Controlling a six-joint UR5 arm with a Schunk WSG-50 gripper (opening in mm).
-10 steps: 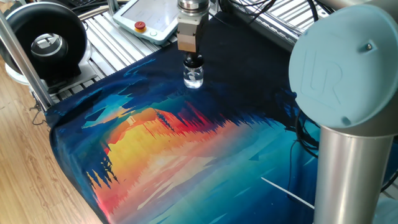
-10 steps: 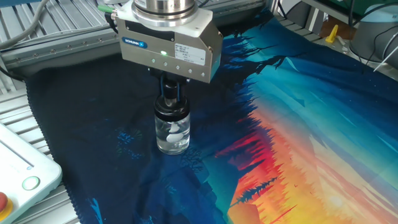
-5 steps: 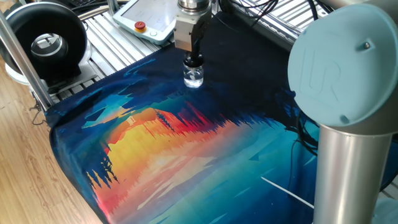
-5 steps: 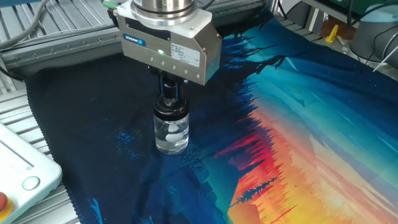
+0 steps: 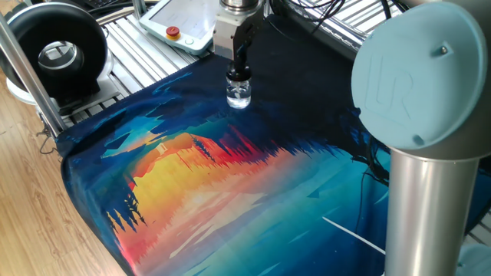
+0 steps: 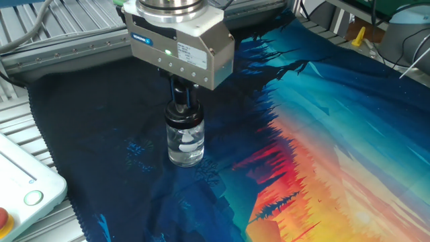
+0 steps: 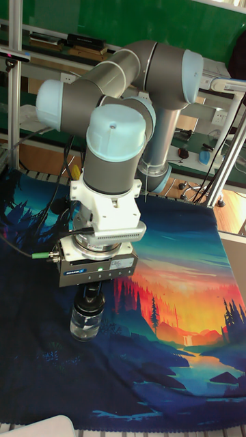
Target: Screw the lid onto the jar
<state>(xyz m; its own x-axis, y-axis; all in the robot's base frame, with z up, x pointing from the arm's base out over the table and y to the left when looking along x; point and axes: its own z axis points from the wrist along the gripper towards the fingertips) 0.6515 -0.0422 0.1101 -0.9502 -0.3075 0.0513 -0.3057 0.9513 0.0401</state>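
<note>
In one fixed view, you had the tool (image 5: 240,67) straight above the jar (image 5: 238,93), which stood upright on the dark upper part of the printed cloth (image 5: 230,192) covering the bench. The lid (image 5: 239,75) sat on the jar's neck, and the 2 dark fingers reached down to it, clenched on the lid from either side. A white pendant with a red button (image 5: 173,32) lay on the slatted surface behind, well apart from the jar, and a large black ring-shaped device (image 5: 54,50) stood at the far left. A big pale blue arm joint (image 5: 418,84) filled the right foreground.

In the other fixed view, you could see the silver tool body (image 6: 180,48) with a small green light, tilted slightly, directly over the jar (image 6: 185,142). The fingers (image 6: 180,101) came down narrow and close together onto the black lid (image 6: 184,117), which capped the clear glass. Something small and white lay inside the jar. The pendant's corner (image 6: 20,195) showed at the lower left.

In the tall fixed view, you had the arm (image 7: 116,143) folded over the bench, the tool (image 7: 91,299) pointing down, and the jar (image 7: 86,322) upright beneath it on the cloth's dark blue left portion, the lid (image 7: 89,306) gripped at its top.
</note>
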